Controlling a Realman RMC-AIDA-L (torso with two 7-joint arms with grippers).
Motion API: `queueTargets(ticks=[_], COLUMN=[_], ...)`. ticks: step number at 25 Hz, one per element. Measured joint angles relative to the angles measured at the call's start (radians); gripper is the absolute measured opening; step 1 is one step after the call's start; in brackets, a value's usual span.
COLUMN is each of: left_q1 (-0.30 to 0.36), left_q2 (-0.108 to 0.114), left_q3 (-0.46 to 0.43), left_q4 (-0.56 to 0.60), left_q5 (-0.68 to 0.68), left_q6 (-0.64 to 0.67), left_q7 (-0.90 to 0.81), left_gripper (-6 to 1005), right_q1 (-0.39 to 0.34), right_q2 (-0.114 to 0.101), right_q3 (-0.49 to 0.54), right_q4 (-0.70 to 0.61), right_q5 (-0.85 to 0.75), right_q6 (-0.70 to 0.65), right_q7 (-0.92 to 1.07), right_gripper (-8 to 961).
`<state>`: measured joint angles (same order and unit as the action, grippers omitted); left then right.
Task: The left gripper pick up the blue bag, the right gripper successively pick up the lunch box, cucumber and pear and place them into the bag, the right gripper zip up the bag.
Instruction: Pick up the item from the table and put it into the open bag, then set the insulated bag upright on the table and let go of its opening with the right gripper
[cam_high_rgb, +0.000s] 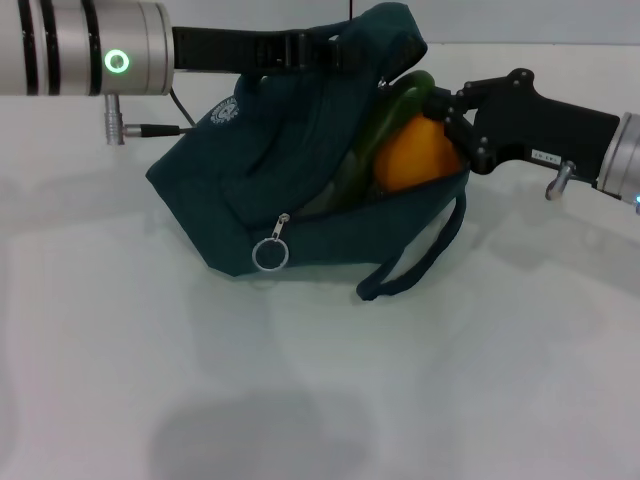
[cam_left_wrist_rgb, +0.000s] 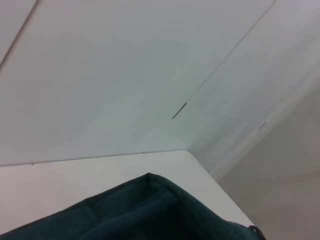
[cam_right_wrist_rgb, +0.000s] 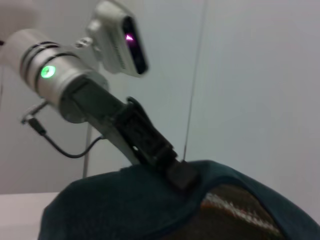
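The blue bag (cam_high_rgb: 260, 170) rests on the white table, mouth open toward the right. My left gripper (cam_high_rgb: 330, 50) is shut on its top edge, and the right wrist view shows the left gripper (cam_right_wrist_rgb: 177, 175) clamped on the bag (cam_right_wrist_rgb: 125, 205) fabric. The dark green cucumber (cam_high_rgb: 385, 125) leans out of the opening. Beside it the orange pear (cam_high_rgb: 415, 155) sits in the mouth. My right gripper (cam_high_rgb: 452, 125) reaches in from the right, fingers against the pear's upper right side. The lunch box is hidden. The left wrist view shows only the bag (cam_left_wrist_rgb: 150, 210) rim.
A metal zipper ring (cam_high_rgb: 270, 255) dangles at the bag's front, and a strap loop (cam_high_rgb: 420, 260) hangs below the opening. The left arm's cable plug (cam_high_rgb: 115, 128) hangs beside its wrist. The white table (cam_high_rgb: 320, 400) spreads in front, and its corner (cam_left_wrist_rgb: 190, 152) is in view.
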<state>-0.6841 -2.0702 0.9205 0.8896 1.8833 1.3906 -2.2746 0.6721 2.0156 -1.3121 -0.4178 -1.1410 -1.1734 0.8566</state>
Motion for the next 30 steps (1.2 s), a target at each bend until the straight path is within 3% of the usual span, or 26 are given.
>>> queueTargets(ticks=[7, 12, 17, 18, 20, 25, 30], left_q1=[0.0, 0.005, 0.003, 0.003, 0.005, 0.009, 0.01], left_q2=[0.002, 0.002, 0.004, 0.004, 0.004, 0.004, 0.004], left_q3=[0.0, 0.0, 0.0, 0.0, 0.0, -0.001, -0.014], left_q4=[0.0, 0.0, -0.001, -0.001, -0.001, -0.002, -0.002], left_q5=[-0.004, -0.004, -0.002, -0.002, -0.003, -0.004, -0.003], left_q6=[-0.003, -0.006, -0.007, -0.007, -0.008, -0.009, -0.019], left_q7=[-0.003, -0.004, -0.005, -0.005, -0.003, -0.002, -0.005], left_gripper=[66, 66, 66, 66, 66, 66, 66], right_q1=[-0.005, -0.036, -0.123, -0.186, -0.221, -0.304, -0.31], right_q2=[-0.003, -0.004, -0.003, 0.001, -0.001, -0.012, -0.009], right_q3=[-0.008, -0.003, 0.022, 0.072, 0.111, 0.165, 0.166], right_q4=[-0.035, -0.07, -0.158, -0.199, -0.206, -0.132, 0.013], right_q5=[-0.035, -0.057, -0.036, -0.022, -0.012, -0.014, -0.016], right_q6=[0.025, 0.02, -0.028, -0.103, -0.152, -0.189, -0.137], right_q7=[0.158, 0.219, 0.206, 0.167, 0.14, 0.035, -0.075], right_gripper=[96, 269, 398, 421, 468, 597, 714])
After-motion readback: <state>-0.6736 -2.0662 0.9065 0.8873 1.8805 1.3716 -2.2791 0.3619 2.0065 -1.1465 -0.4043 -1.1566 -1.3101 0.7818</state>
